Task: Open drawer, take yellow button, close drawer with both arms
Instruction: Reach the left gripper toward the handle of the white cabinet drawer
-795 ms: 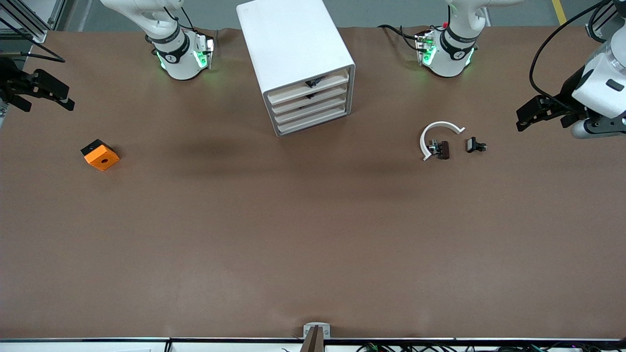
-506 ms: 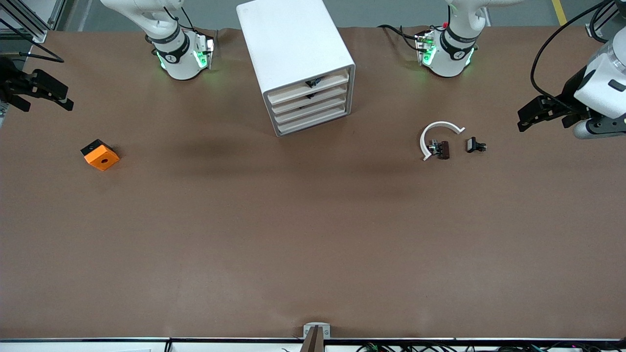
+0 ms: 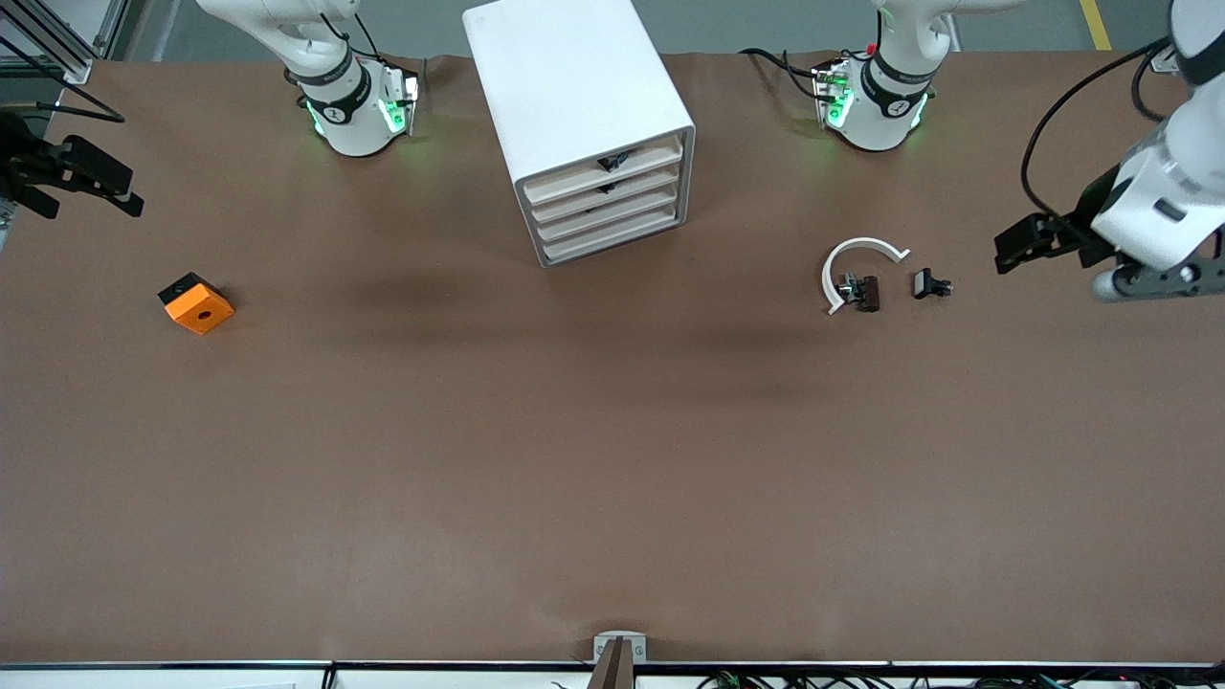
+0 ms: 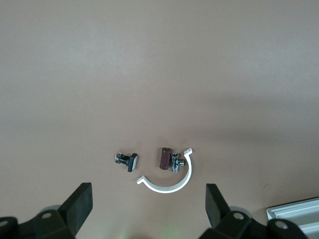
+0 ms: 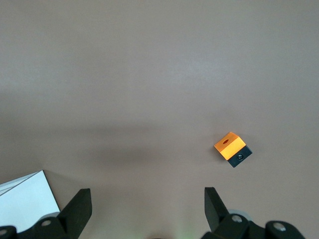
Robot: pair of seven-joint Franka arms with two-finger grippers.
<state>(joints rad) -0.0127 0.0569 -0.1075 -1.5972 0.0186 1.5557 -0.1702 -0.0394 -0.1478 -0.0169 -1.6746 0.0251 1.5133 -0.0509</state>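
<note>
While every drawer front sits flush, the task stands at its opening step, by my reading.

Item: cabinet [image 3: 579, 124], white, boxy, on the worktop [image 3: 612, 459] between the two arm bases, its front turned toward the front camera and angled slightly toward the left arm's end.

Item: drawer [image 3: 603, 170], uppermost of four alike, shallow, cream front, long axis running across the cabinet face. A small dark piece, seemingly the pull, sits at its middle. Shut.

Item: button. Not visible in any view; presumably inside the shut drawer.

Item: left tool [image 3: 1029, 244], black, fingers spread wide and empty, in the air over the left arm's end of the worktop. The drawer lies well apart from it, toward the worktop's middle. In the left wrist view its fingertips [image 4: 79, 204] frame the worktop below.

Item: right tool [image 3: 81, 172], black, likewise spread wide and empty, over the right arm's end, also well apart from the drawer. Neither arm looks clearly the nearer.

Loose items: white curved piece [image 3: 857, 268] with a brown part [image 3: 866, 293] touching it and a black clip part [image 3: 928, 283] just beside, near the left tool; orange block [image 3: 196, 303] with a hole, toward the right arm's end.
</note>
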